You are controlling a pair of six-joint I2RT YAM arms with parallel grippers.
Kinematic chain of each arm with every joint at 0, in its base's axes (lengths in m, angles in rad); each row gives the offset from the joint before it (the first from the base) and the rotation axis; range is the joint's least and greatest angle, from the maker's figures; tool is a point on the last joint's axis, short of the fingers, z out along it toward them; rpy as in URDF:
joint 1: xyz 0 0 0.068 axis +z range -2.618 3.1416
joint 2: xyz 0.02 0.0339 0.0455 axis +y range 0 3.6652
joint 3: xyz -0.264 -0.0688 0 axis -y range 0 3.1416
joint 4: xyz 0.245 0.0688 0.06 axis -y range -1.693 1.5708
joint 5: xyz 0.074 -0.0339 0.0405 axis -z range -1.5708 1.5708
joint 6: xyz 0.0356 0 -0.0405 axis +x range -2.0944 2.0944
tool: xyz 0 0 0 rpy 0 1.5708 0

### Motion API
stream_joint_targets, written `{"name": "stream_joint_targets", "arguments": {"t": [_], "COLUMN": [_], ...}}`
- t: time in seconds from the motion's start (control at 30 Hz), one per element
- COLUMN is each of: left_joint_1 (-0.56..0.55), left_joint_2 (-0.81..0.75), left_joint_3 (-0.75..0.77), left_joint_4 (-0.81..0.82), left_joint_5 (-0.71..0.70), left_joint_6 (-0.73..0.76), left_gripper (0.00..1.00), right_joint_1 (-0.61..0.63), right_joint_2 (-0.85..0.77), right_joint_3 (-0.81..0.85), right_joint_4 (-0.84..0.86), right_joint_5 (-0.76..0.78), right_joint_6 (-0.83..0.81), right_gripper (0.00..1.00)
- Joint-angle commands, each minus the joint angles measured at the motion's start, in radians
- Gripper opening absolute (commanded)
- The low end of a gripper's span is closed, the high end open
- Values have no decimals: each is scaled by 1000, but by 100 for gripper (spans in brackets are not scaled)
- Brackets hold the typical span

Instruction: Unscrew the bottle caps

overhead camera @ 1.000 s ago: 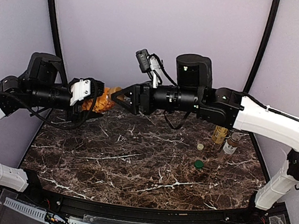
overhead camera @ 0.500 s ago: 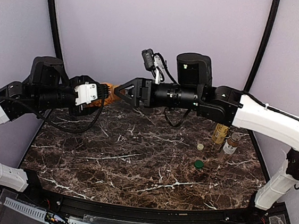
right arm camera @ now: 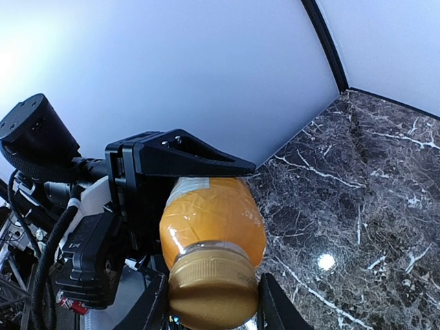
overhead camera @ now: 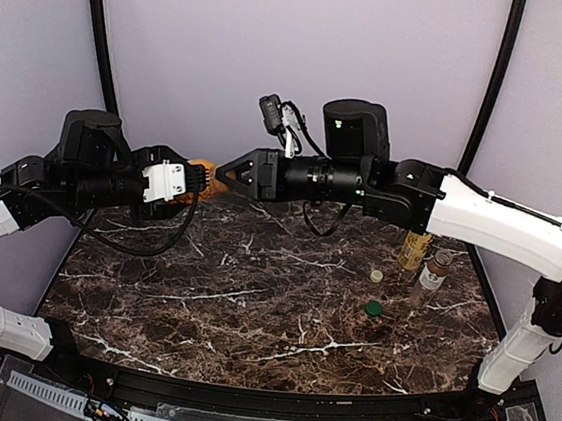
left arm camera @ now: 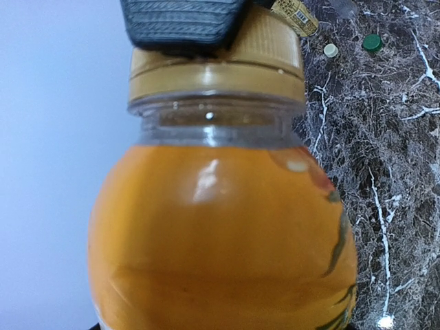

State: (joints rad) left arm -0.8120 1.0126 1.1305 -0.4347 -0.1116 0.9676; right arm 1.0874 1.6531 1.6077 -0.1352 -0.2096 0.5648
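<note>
Right end effector [overhead camera: 220, 176] has narrowed from wide, now pinching gold cap [right arm camera: 212, 289]. Left end effector [overhead camera: 192, 179] clamps orange bottle [left arm camera: 220, 234] sideways, aloft over far left tabletop [overhead camera: 251, 308] corner. Step: loosening last cap. Next: twist cap while left resists.

1. The short squat orange plastic bottle [overhead camera: 200, 176] lies on its side in the air, above the far left part of the dark veined marble table [overhead camera: 250, 318].
2. The left gripper [overhead camera: 185, 182] clasps the bottle's body from the left.
3. The right gripper [overhead camera: 220, 176] meets it from the right, its fingers [right arm camera: 275, 311] pressing on either side of the gold-orange round screw cap [right arm camera: 213, 292], which sits on the bottle's neck.
4. At the table's far right stands the tall yellow-green plastic tea bottle [overhead camera: 413, 252], with the small clear plastic bottle with a white label [overhead camera: 433, 272] just right of it and slightly nearer the arms.
5. The cream-white round screw cap [overhead camera: 377, 276] lies on the table just left of those two bottles.
6. The dark green round screw cap [overhead camera: 374, 308] lies in front of the cream-white one, apart from it.
</note>
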Motion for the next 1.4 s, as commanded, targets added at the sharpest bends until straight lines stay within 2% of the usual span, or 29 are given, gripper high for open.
{"name": "stream_joint_targets", "arguments": {"t": [0.0, 0.1, 0.2, 0.3, 0.4, 0.5, 0.7, 1.0, 1.03, 1.1, 1.13, 1.2, 1.27, 1.3, 1.37], "left_joint_1": [-8, -9, -9, -9, -9, -9, -9, -9, -9, -9, -9, -9, -9, -9, -9], "left_joint_2": [-17, -17, -15, -9, 2, 11, 17, 12, 8, 0, -4, -18, -30, -37, -44], "left_joint_3": [-8, -1, 21, 76, 123, 148, 144, 131, 124, 107, 98, 68, 34, 14, -12], "left_joint_4": [23, 16, -67, -184, -293, -340, -357, -341, -332, -302, -285, -220, -130, -66, 27], "left_joint_5": [-6, -1, 77, 273, 403, 492, 529, 523, 518, 489, 446, 347, 212, 172, 54], "left_joint_6": [-6, -33, -67, -117, -160, -181, -199, -212, -214, -224, -225, -224, -207, -180, -139], "left_gripper": [30, 28, 26, 26, 24, 23, 20, 20, 20, 20, 20, 21, 21, 21, 21], "right_joint_1": [-15, -17, -7, 42, 103, 135, 178, 181, 180, 180, 177, 164, 143, 129, 95], "right_joint_2": [12, 8, 4, 0, -20, -37, -11, -28, -30, -36, -41, -58, -74, -81, -98], "right_joint_3": [8, 3, 15, 55, 47, 20, 75, 65, 59, 57, 54, 35, 23, 15, -11], "right_joint_4": [24, 33, 15, -85, -172, -188, -249, -197, -188, -176, -167, -126, -77, -53, 3], "right_joint_5": [-44, -112, -222, -265, -257, -143, 117, 202, 205, 244, 248, 246, 226, 215, 182], "right_joint_6": [-4, -57, -174, -430, -697, -834, -1028, -1011, -993, -935, -893, -770, -612, -510, -303], "right_gripper": [18, 0, 0, 0, 0, 0, 0, 0, 2, 18, 28, 57, 74, 81, 87]}}
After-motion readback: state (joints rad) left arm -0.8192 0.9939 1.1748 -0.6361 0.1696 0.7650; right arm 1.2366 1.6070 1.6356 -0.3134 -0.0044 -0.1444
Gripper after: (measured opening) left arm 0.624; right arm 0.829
